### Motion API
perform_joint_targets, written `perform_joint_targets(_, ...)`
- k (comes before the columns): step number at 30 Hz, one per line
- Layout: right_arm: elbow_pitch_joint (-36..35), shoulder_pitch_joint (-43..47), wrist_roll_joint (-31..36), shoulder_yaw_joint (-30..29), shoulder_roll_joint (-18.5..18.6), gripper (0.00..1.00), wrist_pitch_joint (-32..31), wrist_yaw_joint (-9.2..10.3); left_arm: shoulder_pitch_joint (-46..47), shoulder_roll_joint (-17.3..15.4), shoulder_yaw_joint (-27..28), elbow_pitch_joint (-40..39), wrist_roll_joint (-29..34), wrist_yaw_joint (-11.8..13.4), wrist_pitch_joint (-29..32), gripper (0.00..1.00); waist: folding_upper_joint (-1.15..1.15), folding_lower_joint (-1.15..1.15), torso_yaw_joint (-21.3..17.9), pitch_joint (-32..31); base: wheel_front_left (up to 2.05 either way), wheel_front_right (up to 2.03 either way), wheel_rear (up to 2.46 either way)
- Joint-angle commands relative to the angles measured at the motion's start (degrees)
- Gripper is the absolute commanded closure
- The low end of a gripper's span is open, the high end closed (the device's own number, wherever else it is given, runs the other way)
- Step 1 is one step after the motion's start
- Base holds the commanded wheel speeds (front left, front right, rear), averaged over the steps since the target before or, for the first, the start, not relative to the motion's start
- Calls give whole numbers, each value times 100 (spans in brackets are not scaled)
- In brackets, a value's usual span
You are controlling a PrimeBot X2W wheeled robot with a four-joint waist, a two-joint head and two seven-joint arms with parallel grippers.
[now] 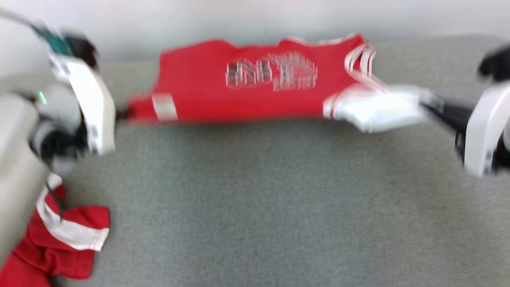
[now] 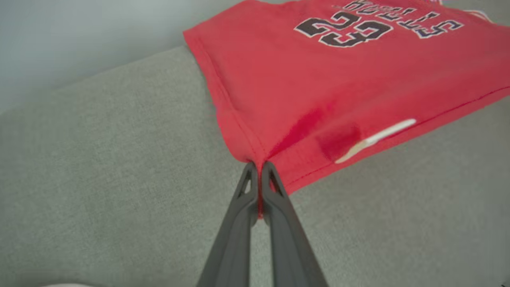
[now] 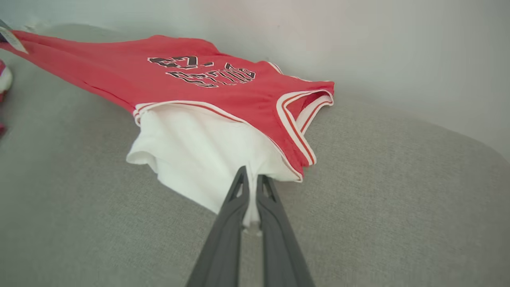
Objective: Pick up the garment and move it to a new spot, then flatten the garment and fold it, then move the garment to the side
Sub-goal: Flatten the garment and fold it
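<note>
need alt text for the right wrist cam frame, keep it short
The right tool, shut, pinches the white sleeve of a red jersey with black lettering and white-striped trim, stretched away from the camera over a grey fabric surface. A pale wall stands behind.

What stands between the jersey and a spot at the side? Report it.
Left gripper and right gripper are both shut on the jersey. A crumpled red garment lies at the near left; rightward, nothing visible blocks.
</note>
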State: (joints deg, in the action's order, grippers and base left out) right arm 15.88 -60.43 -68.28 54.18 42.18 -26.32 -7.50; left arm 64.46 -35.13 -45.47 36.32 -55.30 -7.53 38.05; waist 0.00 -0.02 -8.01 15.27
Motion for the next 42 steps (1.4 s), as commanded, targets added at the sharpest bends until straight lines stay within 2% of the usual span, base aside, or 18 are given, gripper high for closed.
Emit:
perform_joint_targets(1, -170, 384, -111, 66, 179, 100, -186, 3, -432, -152, -72, -241, -199, 30, 278, 100, 0, 2, -67, -429, 0, 0, 0)
perform_joint_targets(6, -771, 1185, -308, 256, 561, 100, -776, 3, -1374, -521, -292, -1171, -566, 277, 1001, 100, 0, 2, -88, -857, 0, 0, 0)
perform_joint_targets(15, -1881, 2575, -940, 329, 1319, 100, -1892, 3, -2744, -1401, -599, -3108, -1156, 992, 1966, 100, 0, 2, -154, -1351, 0, 0, 0)
perform_joint_targets(19, -2414, 2990, -1158, 233, 1699, 100, -2246, 3, -3079, -1760, -629, -3842, -1429, 1278, 2312, 100, 0, 2, -174, -1434, 0, 0, 0)
perform_joint_targets(27, -2844, 3326, -1506, -16, 2181, 100, -2815, 3, -3402, -2148, -650, -4576, -1797, 1598, 2658, 100, 0, 2, -172, -1408, 0, 0, 0)
perform_joint_targets(33, -2773, 3207, -1442, -358, 2053, 100, -2962, 3, -3137, -2104, -569, -4571, -1929, 1702, 2878, 100, 0, 2, -88, -1098, 0, 0, 0)
perform_joint_targets(42, -2030, 2836, -1082, -845, 1334, 100, -3344, 3, -2451, -1676, -540, -3986, -1834, 1610, 3264, 100, 0, 2, 0, -629, 0, 0, 0)
